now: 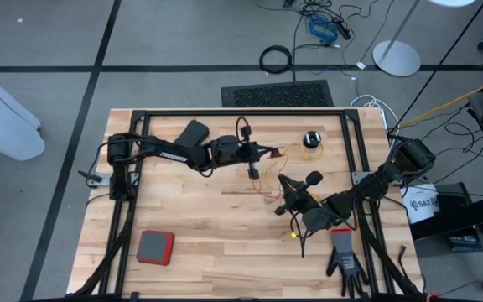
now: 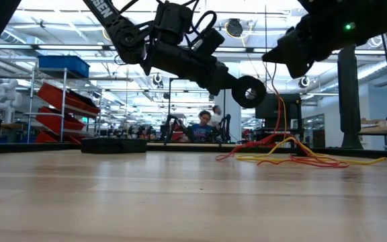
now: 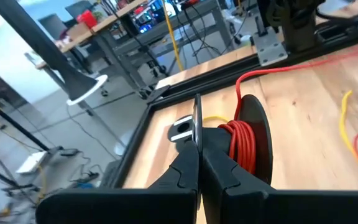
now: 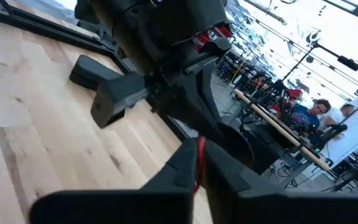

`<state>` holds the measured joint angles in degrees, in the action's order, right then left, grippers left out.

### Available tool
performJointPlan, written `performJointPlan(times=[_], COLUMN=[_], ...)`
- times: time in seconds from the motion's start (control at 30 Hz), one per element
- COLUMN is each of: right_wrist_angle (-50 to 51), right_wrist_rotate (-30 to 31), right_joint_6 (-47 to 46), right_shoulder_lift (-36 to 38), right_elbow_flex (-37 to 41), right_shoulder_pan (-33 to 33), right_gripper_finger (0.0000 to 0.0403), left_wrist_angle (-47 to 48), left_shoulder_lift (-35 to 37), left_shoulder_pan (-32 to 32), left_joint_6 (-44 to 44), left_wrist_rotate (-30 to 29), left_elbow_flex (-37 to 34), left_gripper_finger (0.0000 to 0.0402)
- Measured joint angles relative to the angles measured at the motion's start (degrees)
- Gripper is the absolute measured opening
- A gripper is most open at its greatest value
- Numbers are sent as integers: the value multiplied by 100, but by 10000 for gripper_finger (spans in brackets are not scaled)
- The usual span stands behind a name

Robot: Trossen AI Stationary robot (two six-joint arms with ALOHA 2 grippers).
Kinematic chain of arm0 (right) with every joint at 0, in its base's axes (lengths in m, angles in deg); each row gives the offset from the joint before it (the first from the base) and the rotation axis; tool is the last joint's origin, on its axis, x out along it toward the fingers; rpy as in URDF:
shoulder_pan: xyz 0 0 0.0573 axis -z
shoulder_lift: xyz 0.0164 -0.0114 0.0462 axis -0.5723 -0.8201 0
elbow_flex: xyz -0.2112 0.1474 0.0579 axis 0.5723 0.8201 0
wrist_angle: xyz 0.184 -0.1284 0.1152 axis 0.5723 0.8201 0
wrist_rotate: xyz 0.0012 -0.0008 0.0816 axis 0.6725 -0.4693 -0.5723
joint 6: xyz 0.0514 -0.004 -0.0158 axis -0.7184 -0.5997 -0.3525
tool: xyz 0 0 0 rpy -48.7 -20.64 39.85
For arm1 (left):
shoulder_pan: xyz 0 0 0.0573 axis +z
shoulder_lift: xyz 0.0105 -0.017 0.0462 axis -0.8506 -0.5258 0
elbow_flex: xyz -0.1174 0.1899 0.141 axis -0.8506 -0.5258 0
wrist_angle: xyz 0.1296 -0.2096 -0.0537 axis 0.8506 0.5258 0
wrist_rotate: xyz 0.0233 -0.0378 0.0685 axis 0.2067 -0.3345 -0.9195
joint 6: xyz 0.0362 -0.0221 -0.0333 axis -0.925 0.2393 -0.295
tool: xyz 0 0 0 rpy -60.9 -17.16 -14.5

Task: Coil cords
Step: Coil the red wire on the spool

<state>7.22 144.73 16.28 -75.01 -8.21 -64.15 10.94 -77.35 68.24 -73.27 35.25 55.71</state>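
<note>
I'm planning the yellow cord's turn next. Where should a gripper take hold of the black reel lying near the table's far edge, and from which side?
Probably from straight above: the reel seems to lie flat, pale centre up, so its round rim is open to fingers closing across it.

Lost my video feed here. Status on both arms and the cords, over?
Left gripper shut on reel wound with red cord. Right gripper shut on red cord mid-table. Yellow cord loose on table. Nothing blocking.
</note>
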Motion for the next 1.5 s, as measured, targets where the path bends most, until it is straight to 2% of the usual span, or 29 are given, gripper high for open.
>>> performJointPlan(times=[0.17,0.33,0.53,0.83,1.0,1.33,1.5], right_wrist_angle=[-455,-244,124,103,118,-636,-741], right_wrist_rotate=[-468,-1141,-1454,-1775,-1892,-1417,-9], right_joint_6=[219,-110,-568,-612,-769,10,540], right_shoulder_lift=[0,0,-7,-7,-7,-7,19], right_elbow_flex=[0,0,0,0,0,-2,-1], right_shoulder_pan=[165,360,497,569,570,376,-52], right_gripper_finger=[6,2,1,1,10,60,76], left_wrist_angle=[-36,-144,-485,-606,-993,-1559,-1523], left_shoulder_lift=[-14,-55,-55,-57,-57,-59,-61], left_shoulder_pan=[-110,-101,-31,-27,64,89,97], left_joint_6=[-231,-69,336,523,782,962,694], left_wrist_rotate=[-266,-371,-305,-214,-165,-41,24], left_elbow_flex=[0,-3,-2,-2,-2,-2,-2], left_gripper_finger=[0,0,0,0,0,0,0])
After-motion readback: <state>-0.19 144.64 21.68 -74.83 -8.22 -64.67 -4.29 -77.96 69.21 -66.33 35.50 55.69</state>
